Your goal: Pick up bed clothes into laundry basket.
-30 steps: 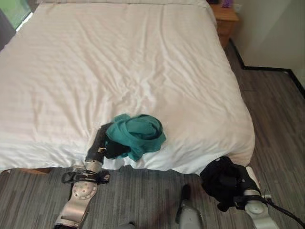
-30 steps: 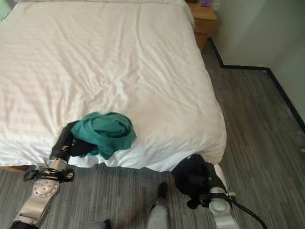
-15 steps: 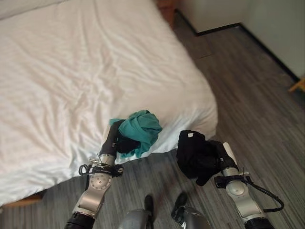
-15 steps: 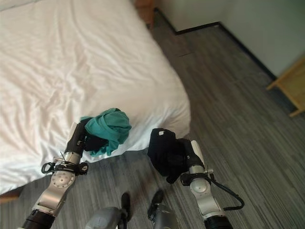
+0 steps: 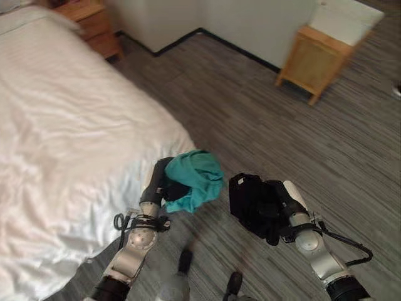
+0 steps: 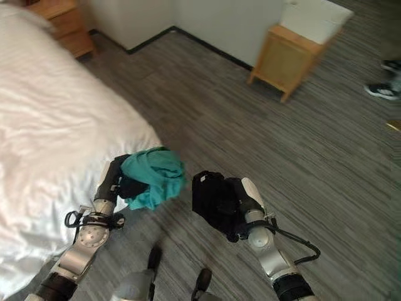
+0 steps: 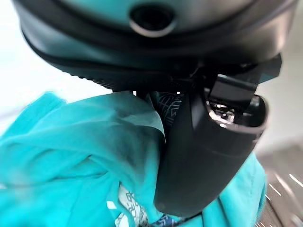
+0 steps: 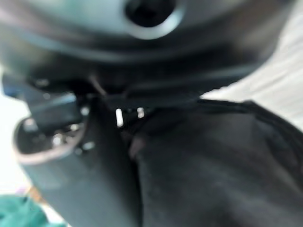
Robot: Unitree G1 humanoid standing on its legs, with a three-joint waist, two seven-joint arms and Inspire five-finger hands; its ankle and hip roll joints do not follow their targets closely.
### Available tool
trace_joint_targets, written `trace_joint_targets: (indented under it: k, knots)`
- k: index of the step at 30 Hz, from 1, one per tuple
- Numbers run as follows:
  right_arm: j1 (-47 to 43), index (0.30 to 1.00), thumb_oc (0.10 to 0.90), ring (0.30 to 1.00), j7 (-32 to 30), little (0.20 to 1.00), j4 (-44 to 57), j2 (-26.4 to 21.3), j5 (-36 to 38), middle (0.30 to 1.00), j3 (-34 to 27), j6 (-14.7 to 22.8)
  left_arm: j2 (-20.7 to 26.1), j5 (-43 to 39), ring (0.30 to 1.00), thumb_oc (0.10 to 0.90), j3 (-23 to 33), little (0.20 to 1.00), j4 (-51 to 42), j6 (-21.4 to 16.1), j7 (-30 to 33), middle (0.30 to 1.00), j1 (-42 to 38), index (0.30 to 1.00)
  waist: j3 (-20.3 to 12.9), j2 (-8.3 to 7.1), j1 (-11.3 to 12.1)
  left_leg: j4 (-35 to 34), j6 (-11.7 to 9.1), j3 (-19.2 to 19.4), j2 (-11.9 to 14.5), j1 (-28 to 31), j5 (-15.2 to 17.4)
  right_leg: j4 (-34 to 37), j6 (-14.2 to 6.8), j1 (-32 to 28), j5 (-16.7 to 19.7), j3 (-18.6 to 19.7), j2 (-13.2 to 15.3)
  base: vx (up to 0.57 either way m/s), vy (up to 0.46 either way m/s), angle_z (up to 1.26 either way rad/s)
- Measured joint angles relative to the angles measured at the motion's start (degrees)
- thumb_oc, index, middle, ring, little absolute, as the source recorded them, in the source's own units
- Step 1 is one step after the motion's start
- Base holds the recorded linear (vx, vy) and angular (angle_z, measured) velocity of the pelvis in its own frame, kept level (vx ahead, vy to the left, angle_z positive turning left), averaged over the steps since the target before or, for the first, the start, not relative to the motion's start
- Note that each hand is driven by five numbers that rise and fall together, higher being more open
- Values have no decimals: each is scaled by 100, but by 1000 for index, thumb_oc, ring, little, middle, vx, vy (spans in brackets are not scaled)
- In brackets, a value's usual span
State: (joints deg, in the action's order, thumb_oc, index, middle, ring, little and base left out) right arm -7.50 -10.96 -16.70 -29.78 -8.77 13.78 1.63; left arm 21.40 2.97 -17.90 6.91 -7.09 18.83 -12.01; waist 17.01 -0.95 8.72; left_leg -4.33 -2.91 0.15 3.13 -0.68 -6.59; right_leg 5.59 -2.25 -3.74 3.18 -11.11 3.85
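Teal garment (image 5: 197, 179) clutched in left hand (image 5: 164, 185), black garment (image 5: 247, 200) in right hand (image 5: 279, 204)

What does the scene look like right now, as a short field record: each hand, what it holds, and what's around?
left hand: shut on teal garment, held past the bed's corner
right hand: shut on black garment, held over the floor
bed: white cover, at the robot's left
floor: grey planks
wooden cabinet: by the far wall
nightstand: beside the bed
person's shoe: far right

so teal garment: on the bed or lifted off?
Lifted off. The teal garment is bunched in the left hand, hanging over the floor beside the bed.
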Motion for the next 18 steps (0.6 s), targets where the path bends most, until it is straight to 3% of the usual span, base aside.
trace_joint_targets:
  k: [2,5,7,8,11,13,15,16,17,18]
  knots:
    - [-42,300,400,300,-147,300,4,1,175,300,-144,38,-3,-21,300,400,2,300,163,-1,91,300,-463,300,16,31,-146,84,-11,84,-21,-3,2,1,-30,5,-10,43,34,68,12,-16]
    - [-163,300,400,300,-247,300,2,-7,347,300,-176,39,-60,-171,300,400,25,300,426,-2,244,300,-806,300,106,130,-187,533,-53,93,-104,-33,36,1,-12,-174,-3,70,135,132,40,-8]
    - [-421,300,400,300,-268,300,16,-30,421,300,-122,41,-83,-302,300,400,84,300,455,0,319,300,-857,300,213,148,-191,1459,-186,96,-212,-511,247,-9,100,-254,-91,244,262,223,100,-12]
    - [-525,300,400,300,-288,300,32,-65,445,300,-64,41,-108,-303,300,400,89,300,446,-6,342,300,-829,300,237,138,-140,1431,-148,89,-275,-665,313,-32,85,-230,-149,343,274,348,159,-20]
    - [-738,300,400,300,-297,300,120,-66,437,300,-51,54,-140,-297,300,400,44,300,430,-2,324,300,-820,300,165,371,-57,526,-177,95,-123,-1021,171,-33,146,-109,-254,531,140,457,174,-29]
    - [-794,300,400,300,-297,300,117,-80,422,300,20,48,-210,-292,300,400,13,300,457,-1,315,300,-812,300,207,369,22,-109,-203,203,55,-1215,24,-36,167,-134,-316,725,48,497,229,-38]
    - [-824,300,400,300,-289,300,130,-68,304,300,170,36,-211,-292,300,400,18,300,460,13,308,300,-726,300,225,331,178,-109,-231,374,237,-1394,-19,-33,73,-178,-416,940,14,401,223,-79]
    - [-818,300,400,300,-242,300,172,-104,253,300,294,37,-210,-293,300,400,28,300,443,19,310,300,-596,300,175,415,286,-95,-190,372,403,-1354,50,-33,-26,-228,-496,1140,-22,500,244,-104]
    - [-788,300,400,300,-233,300,183,-54,152,300,346,40,-192,-287,300,400,36,300,447,84,284,300,-514,300,164,369,299,-66,-51,397,341,-1251,-373,-41,-73,-331,-668,1241,103,580,250,-92]
    - [-745,300,400,300,-232,300,184,-31,73,300,473,20,-185,-285,300,400,50,300,441,183,274,300,-479,300,140,158,300,0,18,599,138,-1215,-420,-70,-139,-357,-799,1182,396,439,154,-54]
